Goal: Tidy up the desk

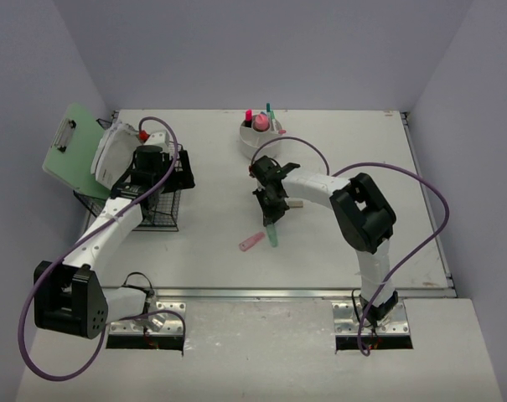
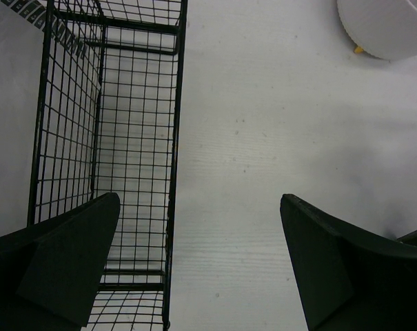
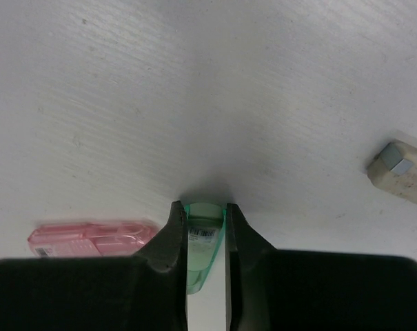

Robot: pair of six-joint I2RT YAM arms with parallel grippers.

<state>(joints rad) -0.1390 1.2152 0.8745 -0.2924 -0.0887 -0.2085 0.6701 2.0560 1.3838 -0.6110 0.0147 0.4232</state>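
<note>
The desk [image 1: 337, 151] was the biggest thing, a flat pale top spread out in front of my two arms with lavender walls around it. It was what I had to tidy.

On my left side stood a black wire basket [image 1: 165, 219], and a green clipboard [image 1: 73, 146] leaned at its far side. I think flat things go there. At the back of the desk sat a white bowl [image 1: 246, 142] with bright pens standing in it, so I guessed loose pens belong there.

My left pincer [image 2: 198, 200] hung over the desk just beside the basket wall. Its two fingers were spread wide with nothing between them. It had no job, so it waited out of the way.

My right pincer [image 3: 205, 207] was down in the middle of the desk, pressed together on a green pen [image 3: 205, 234]. I pinched it near one end, across its thin sides, so it would not slip. I could not tell if it was off the desk.

A pink pen [image 3: 91, 238] lay just beside it — loose, not yet put away. Off to the other side, well apart, lay a little tan block [image 3: 401, 172].
</note>
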